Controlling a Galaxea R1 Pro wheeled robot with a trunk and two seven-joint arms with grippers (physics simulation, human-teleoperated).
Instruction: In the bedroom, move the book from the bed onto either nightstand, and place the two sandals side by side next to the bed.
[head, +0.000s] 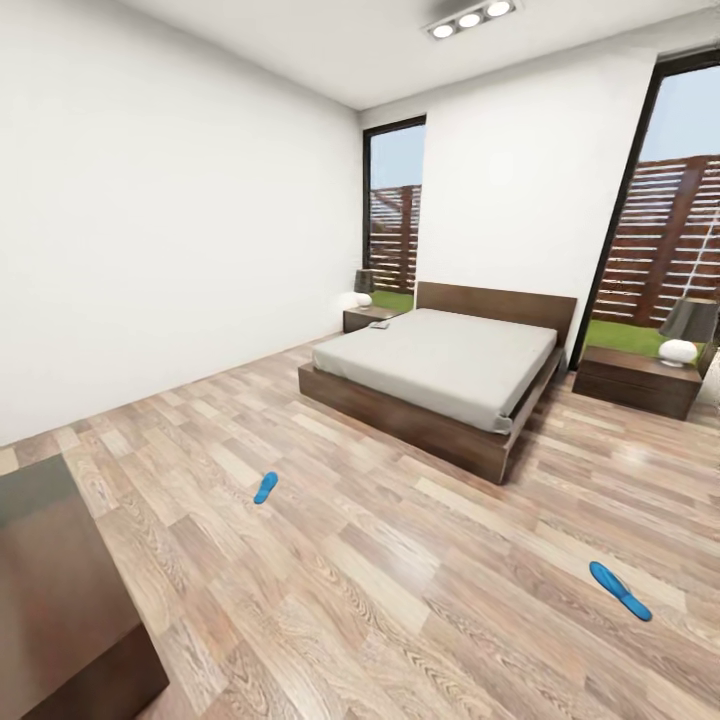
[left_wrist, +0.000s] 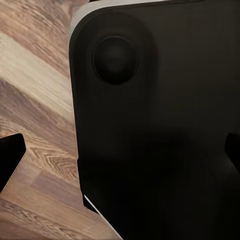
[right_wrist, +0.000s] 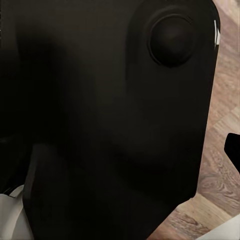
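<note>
The bed (head: 440, 365) stands across the bedroom with a grey mattress and a dark wood frame. A nightstand (head: 366, 318) flanks it on the left and another nightstand (head: 640, 380) on the right. A small flat thing (head: 378, 326), perhaps the book, lies at the mattress's far left corner; it is too small to tell. One blue sandal (head: 265, 487) lies on the floor to the left, the other sandal (head: 620, 590) far to the right. My left gripper (left_wrist: 120, 155) and right gripper (right_wrist: 120, 155) are open, hanging over my dark base, with nothing between the fingers.
A dark brown cabinet (head: 60, 620) fills the near left corner. Each nightstand carries a lamp (head: 688, 330). Tall windows (head: 395, 215) stand behind the bed. Wide wood floor (head: 400, 580) stretches between me and the bed.
</note>
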